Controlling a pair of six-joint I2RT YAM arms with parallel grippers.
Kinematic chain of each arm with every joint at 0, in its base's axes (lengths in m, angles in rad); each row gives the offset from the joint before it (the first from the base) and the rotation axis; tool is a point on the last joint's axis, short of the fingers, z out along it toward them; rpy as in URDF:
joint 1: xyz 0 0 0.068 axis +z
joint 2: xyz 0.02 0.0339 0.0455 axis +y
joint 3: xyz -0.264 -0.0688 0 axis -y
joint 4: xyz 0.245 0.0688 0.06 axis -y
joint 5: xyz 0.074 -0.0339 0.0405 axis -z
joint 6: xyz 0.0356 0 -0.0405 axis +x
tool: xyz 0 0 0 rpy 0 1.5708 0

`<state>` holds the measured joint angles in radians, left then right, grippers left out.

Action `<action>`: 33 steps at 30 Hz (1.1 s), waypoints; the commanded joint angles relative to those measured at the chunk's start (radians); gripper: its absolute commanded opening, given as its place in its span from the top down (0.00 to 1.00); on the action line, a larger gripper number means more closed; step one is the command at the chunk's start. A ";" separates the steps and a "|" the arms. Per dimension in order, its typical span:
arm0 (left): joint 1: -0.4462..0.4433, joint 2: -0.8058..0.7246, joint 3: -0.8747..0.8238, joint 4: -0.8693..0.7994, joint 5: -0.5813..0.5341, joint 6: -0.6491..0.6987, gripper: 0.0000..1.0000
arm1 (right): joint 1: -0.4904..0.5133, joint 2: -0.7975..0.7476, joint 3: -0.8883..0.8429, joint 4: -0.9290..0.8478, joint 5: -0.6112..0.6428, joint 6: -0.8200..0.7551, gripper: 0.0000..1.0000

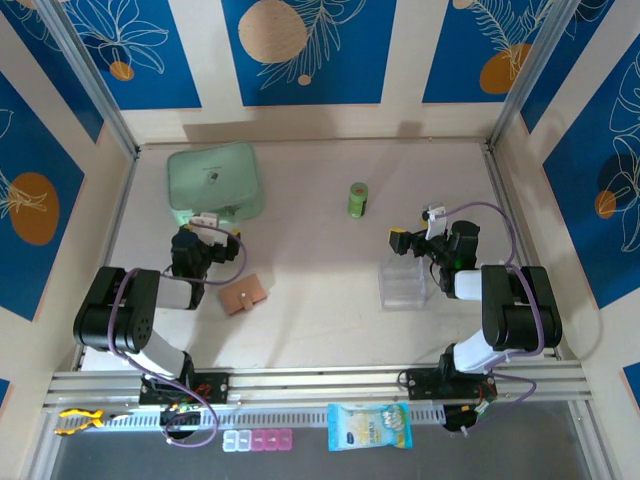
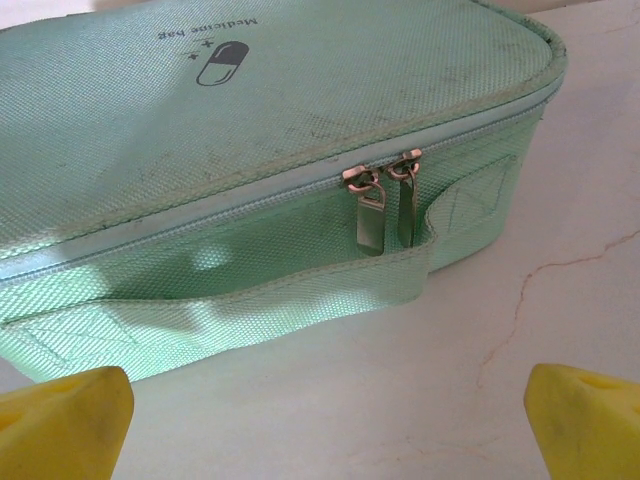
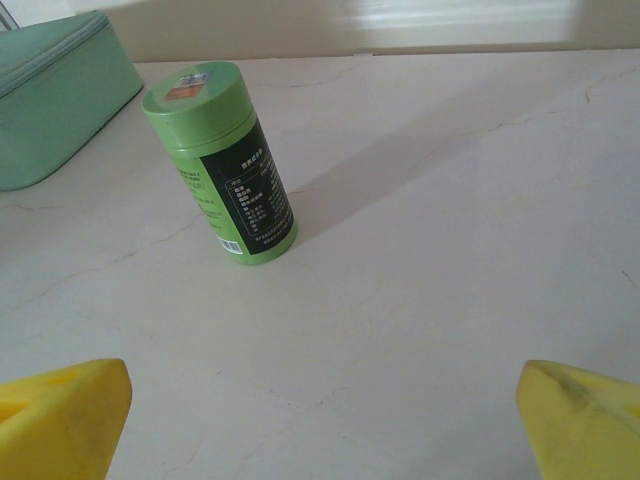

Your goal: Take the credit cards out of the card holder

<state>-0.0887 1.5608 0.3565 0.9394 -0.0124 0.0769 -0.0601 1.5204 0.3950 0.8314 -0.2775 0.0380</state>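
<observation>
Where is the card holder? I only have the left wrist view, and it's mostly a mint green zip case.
Observer: The card holder lies flat on the table, closer to the near edge than the mint case.
Operator: Is the left tool near it?
Observer: No. The holder sits behind and to the right of the left tool, not touching it.
Operator: And the right tool?
Observer: The right tool is open, facing a standing green canister.
</observation>
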 commanded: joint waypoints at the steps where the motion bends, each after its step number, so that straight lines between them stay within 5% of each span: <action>1: 0.015 0.001 0.018 -0.004 -0.012 -0.015 0.00 | 0.004 -0.005 -0.013 0.033 0.017 -0.003 0.01; 8: 0.015 -0.051 0.012 -0.029 -0.017 -0.015 0.00 | 0.029 -0.048 0.023 -0.070 0.088 -0.009 0.01; 14: 0.010 -0.183 0.038 -0.192 -0.038 -0.017 0.00 | 0.050 -0.135 0.116 -0.335 0.147 -0.009 0.00; 24: 0.007 -0.366 0.229 -0.683 -0.014 -0.148 0.00 | 0.068 -0.251 0.256 -0.872 0.295 0.083 0.07; 33: 0.006 -0.399 0.529 -1.177 0.099 -0.210 0.02 | 0.076 -0.265 0.355 -1.258 0.322 0.265 0.32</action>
<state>-0.0887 1.1847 0.8085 -0.0105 0.0277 -0.1020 0.0078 1.2808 0.7223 -0.2352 0.0200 0.2161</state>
